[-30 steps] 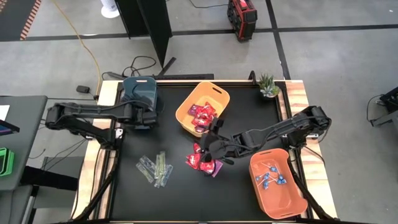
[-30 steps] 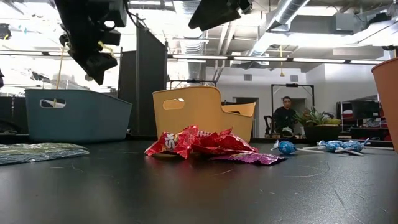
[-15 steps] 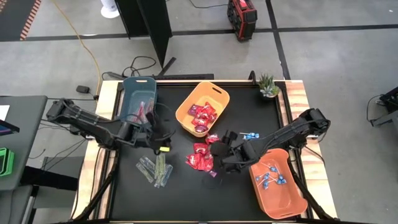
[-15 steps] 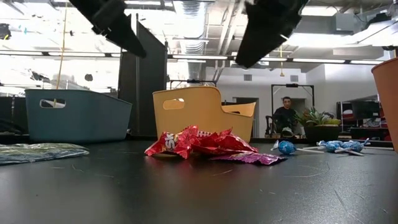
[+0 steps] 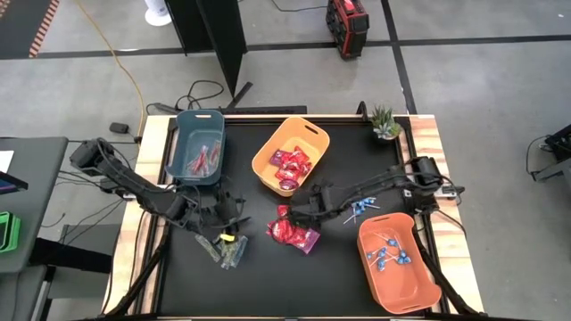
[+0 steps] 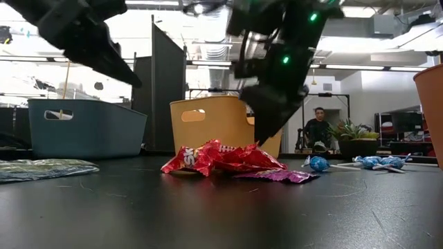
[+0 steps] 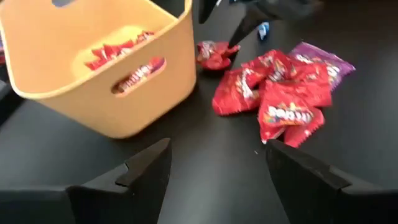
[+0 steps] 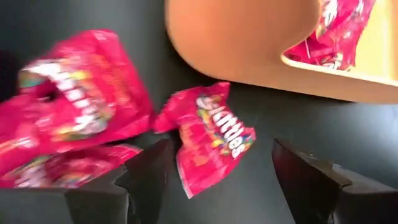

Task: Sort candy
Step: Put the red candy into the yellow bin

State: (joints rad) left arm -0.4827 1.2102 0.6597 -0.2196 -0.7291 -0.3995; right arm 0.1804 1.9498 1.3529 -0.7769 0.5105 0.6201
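Several red candy packets (image 5: 293, 232) lie in a heap mid-table, and one packet (image 8: 211, 140) lies apart near the yellow bin (image 5: 290, 156). My right gripper (image 8: 221, 155) hangs open just over that packet, fingers pointing down on either side of it, touching nothing; the high view shows it (image 5: 299, 203) beside the bin. My left gripper (image 5: 234, 214) is open and empty above the clear green stick packets (image 5: 223, 250), pointing toward the bin and the heap (image 7: 280, 93). Blue lollipops (image 5: 361, 207) lie on the table right of the heap.
The yellow bin holds red packets (image 7: 118, 56). A blue bin (image 5: 196, 153) at the far left holds stick packets. An orange bin (image 5: 397, 263) at the near right holds lollipops. A small plant (image 5: 385, 123) stands at the far right corner.
My left gripper has swung from over the blue bin toward the near edge and the table's middle, sinking and tipping up toward level. My right gripper has come down toward the red packets by the yellow bin, tipping steeper. The candy has not moved.
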